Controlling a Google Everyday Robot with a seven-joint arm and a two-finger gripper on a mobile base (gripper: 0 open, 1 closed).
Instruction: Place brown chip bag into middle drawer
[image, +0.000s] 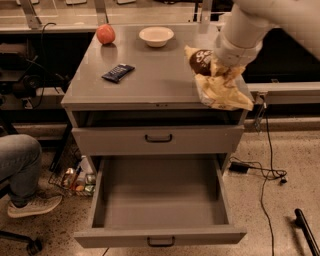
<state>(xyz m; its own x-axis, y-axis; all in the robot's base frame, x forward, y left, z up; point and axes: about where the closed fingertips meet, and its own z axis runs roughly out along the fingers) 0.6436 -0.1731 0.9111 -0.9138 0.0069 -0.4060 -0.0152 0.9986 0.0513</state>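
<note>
The brown chip bag (221, 93), crinkly pale yellow with a dark brown panel, is at the right front corner of the cabinet top (150, 85). Its lower end hangs over the edge. My gripper (223, 68) is shut on the bag's upper part, just right of the brown panel, and my arm comes down from the top right. The middle drawer (160, 236) stands pulled wide open below, with a bare grey tray and a small black handle (161, 242). It lies lower and to the left of the bag.
A handled drawer front (158, 138) is closed above the open one. On top are a dark-blue wrapped bar (118, 72), a red apple (105, 34) and a white bowl (156, 36). A seated person's leg (20, 165) is at left. Cables (265, 172) run on the floor at right.
</note>
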